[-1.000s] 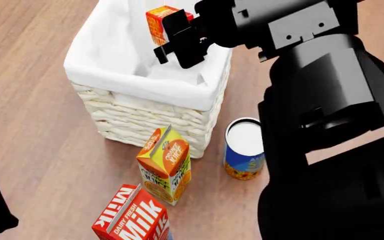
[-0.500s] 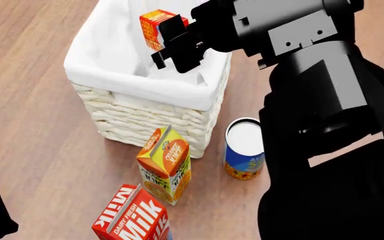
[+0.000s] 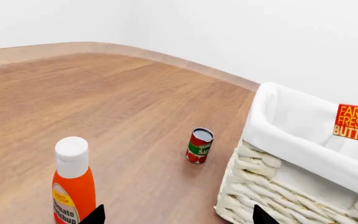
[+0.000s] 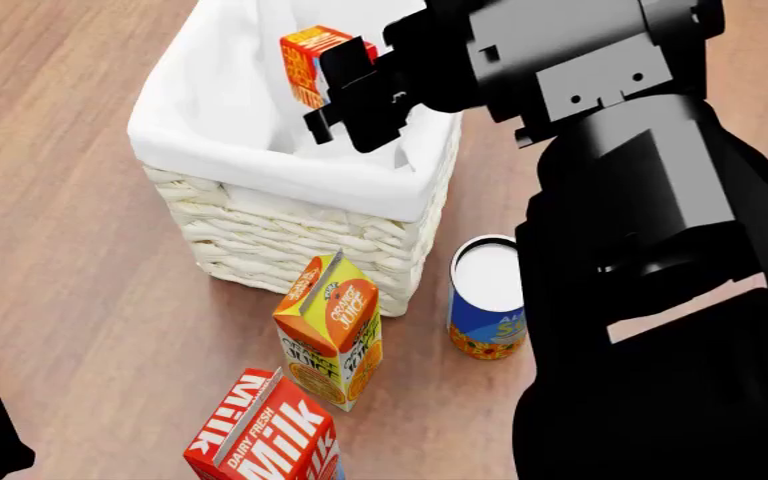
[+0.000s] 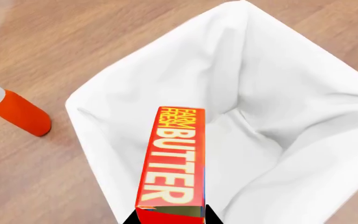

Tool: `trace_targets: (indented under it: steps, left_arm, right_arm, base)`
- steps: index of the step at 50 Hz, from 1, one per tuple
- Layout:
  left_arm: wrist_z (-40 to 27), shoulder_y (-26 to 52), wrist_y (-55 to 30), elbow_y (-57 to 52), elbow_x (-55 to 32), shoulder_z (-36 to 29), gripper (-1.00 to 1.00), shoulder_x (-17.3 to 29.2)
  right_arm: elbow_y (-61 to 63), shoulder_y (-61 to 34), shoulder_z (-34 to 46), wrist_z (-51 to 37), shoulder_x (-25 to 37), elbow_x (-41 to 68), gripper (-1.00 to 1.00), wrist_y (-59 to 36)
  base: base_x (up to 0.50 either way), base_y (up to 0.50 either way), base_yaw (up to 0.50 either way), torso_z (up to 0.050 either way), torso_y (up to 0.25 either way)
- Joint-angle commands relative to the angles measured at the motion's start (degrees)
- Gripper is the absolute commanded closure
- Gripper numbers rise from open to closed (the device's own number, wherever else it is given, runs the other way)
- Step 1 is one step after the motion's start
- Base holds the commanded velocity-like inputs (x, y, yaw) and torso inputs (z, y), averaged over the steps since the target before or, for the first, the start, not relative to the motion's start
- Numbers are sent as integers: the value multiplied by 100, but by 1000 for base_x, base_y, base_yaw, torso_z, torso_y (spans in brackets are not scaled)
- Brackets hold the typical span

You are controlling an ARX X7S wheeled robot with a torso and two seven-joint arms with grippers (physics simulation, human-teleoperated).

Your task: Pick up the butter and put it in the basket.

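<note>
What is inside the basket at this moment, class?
Only the white liner shows inside the basket. The butter hangs over the opening, held by the right gripper, not yet resting inside. The box hides part of the basket's floor, so that patch cannot be checked.

I see red-orange butter box (image 5: pixel 173 161) on end above the white-lined wicker basket (image 4: pixel 291 235), which sits upright on the table
</note>
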State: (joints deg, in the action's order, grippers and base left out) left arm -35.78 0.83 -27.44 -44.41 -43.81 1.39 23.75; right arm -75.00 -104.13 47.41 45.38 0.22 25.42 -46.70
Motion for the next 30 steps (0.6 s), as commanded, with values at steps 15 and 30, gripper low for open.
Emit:
trace_targets:
  steps: [15,30]
  left_arm:
    - [-7,-9,55,20,-25,-32,-100,27]
    - [16,-18,133,41,49,-70,-100,40]
  right_arm:
    - [6,-124,-1505,-272,14,-1067,-100,523]
    - [30,-136,-2028,-949,102,-1495,-100,2096]
  base:
    - [0,0,0,0,1]
    - [0,0,0,0,0]
